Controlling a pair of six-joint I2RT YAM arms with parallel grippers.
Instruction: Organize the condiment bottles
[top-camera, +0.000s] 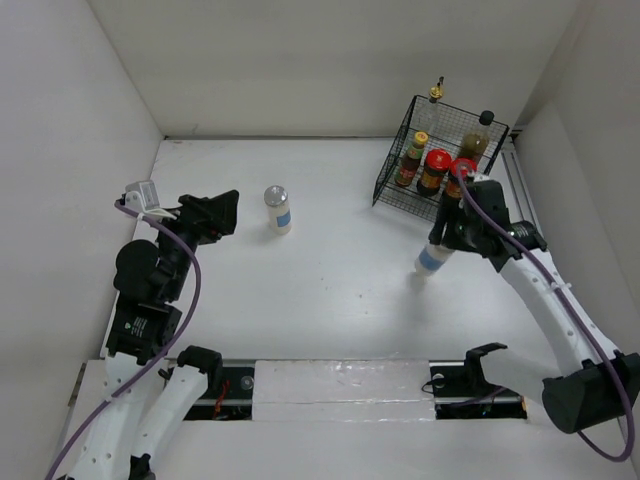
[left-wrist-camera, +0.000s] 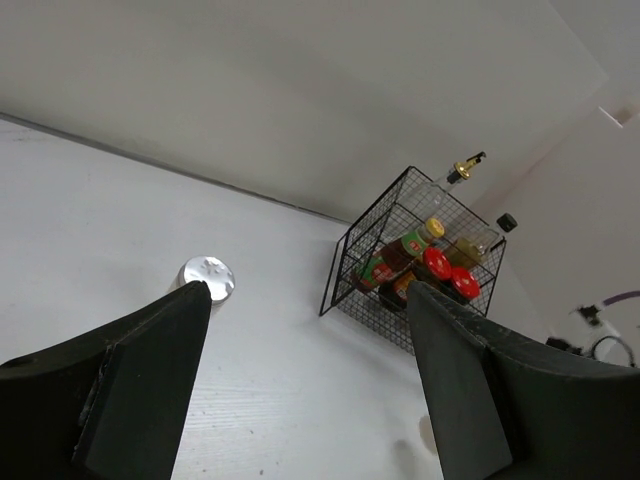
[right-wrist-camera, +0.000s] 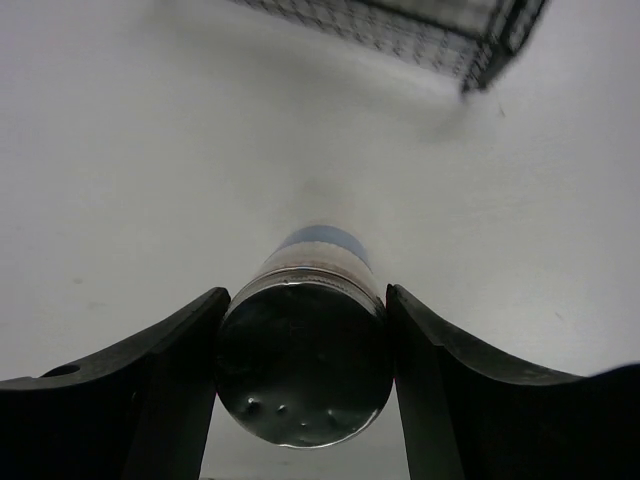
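Shaker (top-camera: 431, 262) top hidden under right gripper (top-camera: 443, 238).

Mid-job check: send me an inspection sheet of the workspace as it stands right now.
Surface: white table, no spills seen.
Job's things: gold-capped bottle, black-capped bottle, yellow-capped bottle and two red-lidded jars stand in the black wire basket, far right; upright shaker on the table, centre-left; tilted shaker near the basket.
Clutter: nothing seen.
Grippers: left end effector open, empty; right end effector closed on the tilted shaker.
Cables: purple cables run along each arm.
Surroundings: plain white walls.
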